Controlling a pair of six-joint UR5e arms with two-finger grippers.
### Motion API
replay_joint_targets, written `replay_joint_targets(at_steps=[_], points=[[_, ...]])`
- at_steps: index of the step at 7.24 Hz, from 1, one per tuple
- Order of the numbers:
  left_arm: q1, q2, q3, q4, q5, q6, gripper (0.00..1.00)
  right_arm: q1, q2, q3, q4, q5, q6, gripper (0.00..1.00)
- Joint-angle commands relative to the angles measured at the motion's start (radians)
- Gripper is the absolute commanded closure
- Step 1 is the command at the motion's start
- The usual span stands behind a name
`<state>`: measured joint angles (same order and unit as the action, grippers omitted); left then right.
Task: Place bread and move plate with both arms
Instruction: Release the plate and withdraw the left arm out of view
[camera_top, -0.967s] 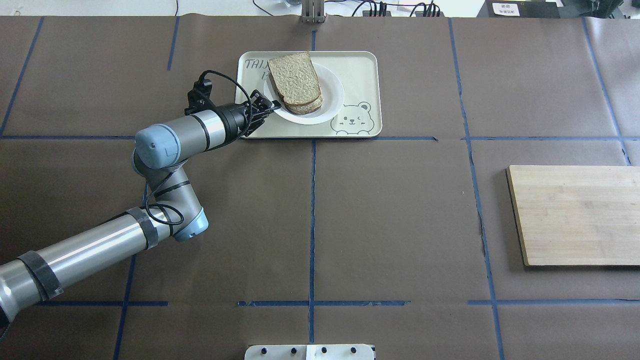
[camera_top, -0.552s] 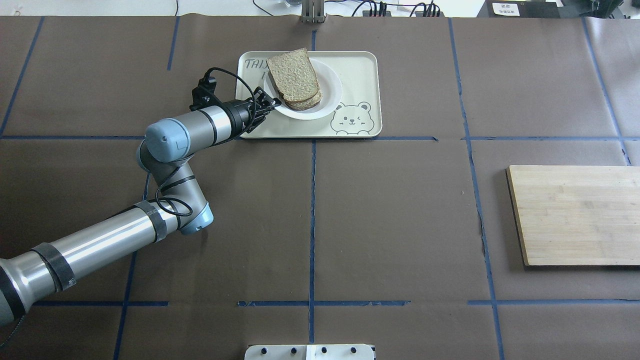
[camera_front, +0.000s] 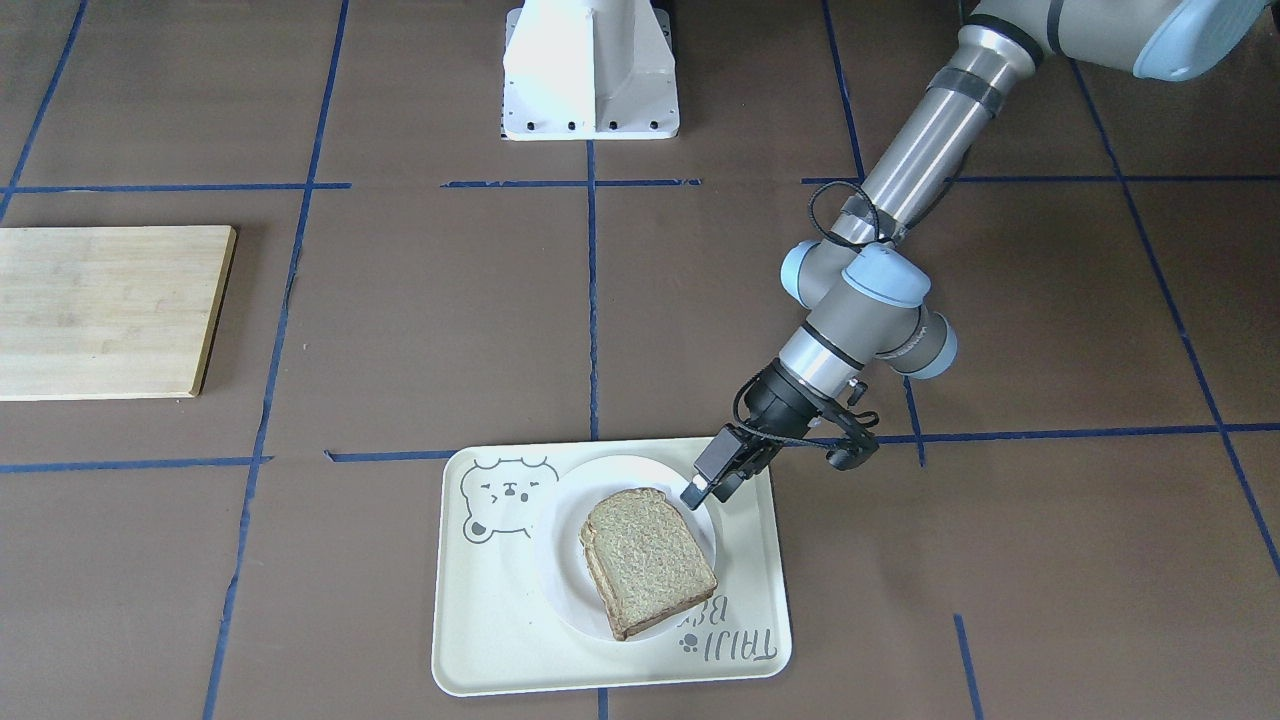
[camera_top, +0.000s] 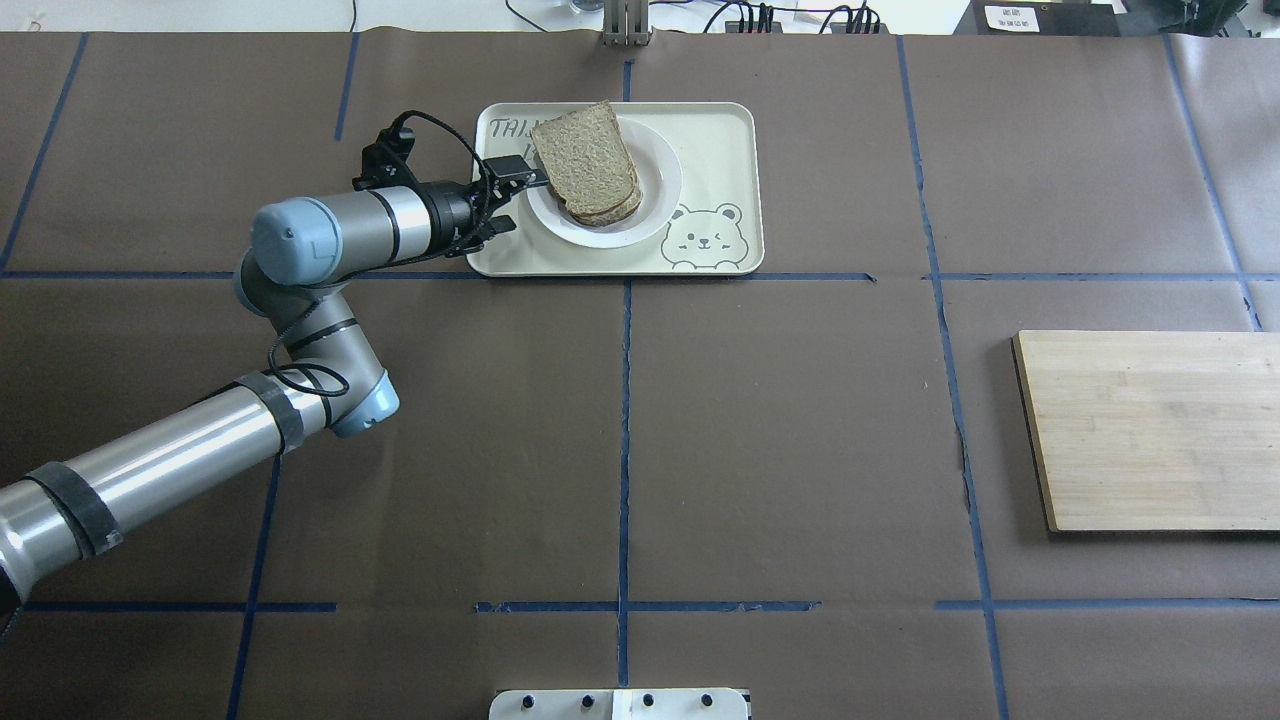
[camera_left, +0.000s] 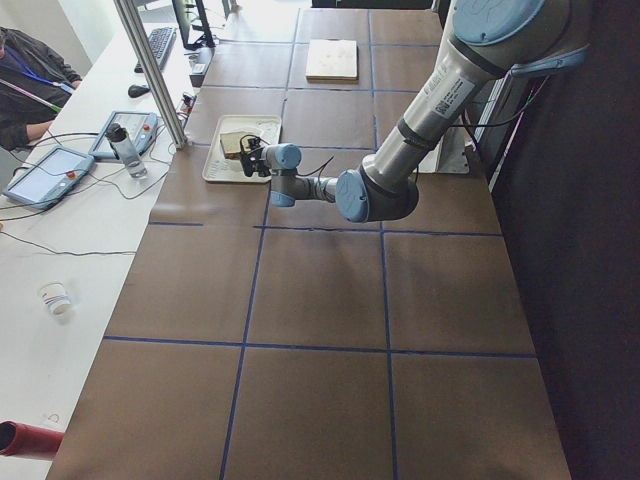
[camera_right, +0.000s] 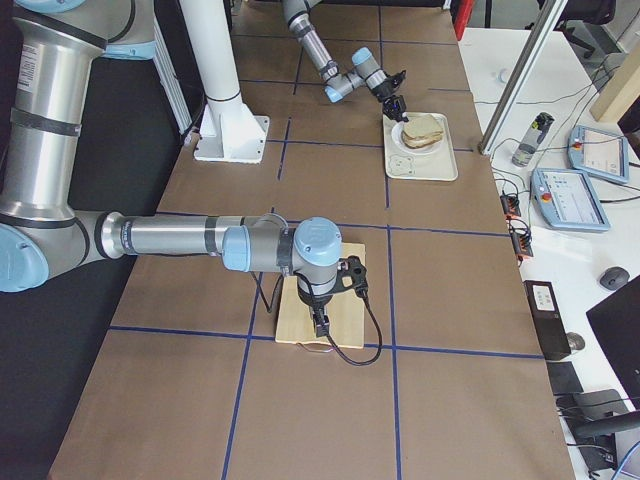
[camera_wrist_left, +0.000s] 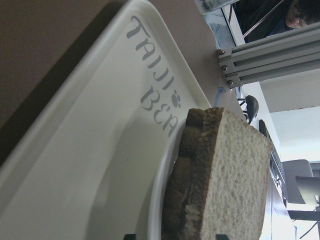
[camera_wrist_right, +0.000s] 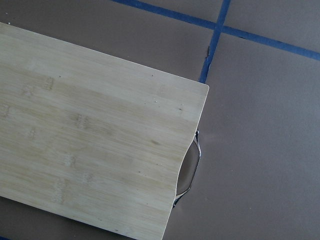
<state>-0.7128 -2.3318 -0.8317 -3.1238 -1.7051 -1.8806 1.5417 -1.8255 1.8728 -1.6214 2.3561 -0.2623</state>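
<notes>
bread on plate: done | left tool opening at plate rim, far tray | right tool: cannot tell if open | move pending

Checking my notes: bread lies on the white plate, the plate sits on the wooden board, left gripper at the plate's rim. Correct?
The plate sits on the cream tray, not the wooden board; the overhead view shows it. Bread and left gripper are as stated.

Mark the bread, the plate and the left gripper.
bread (camera_top: 587, 158): overhead view, middle of its top face.
plate (camera_top: 664, 185): overhead view, bare white part right of the bread.
left gripper (camera_front: 697, 489): front-facing view, fingertips at the plate's edge.
</notes>
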Motion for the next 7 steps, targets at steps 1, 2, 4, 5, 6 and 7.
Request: replay_joint_targets(at_steps=[1,2,4,5,6,7], points=[[-0.103,0.089,-0.175,0.138,-0.217,0.009,0.0,0.0,0.0,0.0,0.0,0.0,0.0,0.0],[-0.161,0.147,-0.31,0.265,-0.329,0.018,0.0,0.0,0.0,0.0,0.0,0.0,0.0,0.0],[-0.29,0.247,-0.441,0.396,-0.495,0.178,0.0,0.0,0.0,0.0,0.0,0.0,0.0,0.0],[-0.333,0.27,-0.451,0.41,-0.56,0.301,0.0,0.0,0.0,0.0,0.0,0.002,0.0,0.0],[-0.37,0.334,-0.454,0.412,-0.574,0.445,0.0,0.0,0.0,0.0,0.0,0.002,0.0,0.0],[-0.404,0.397,-0.451,0.421,-0.6,0.604,0.0,0.0,0.0,0.0,0.0,0.002,0.0,0.0]])
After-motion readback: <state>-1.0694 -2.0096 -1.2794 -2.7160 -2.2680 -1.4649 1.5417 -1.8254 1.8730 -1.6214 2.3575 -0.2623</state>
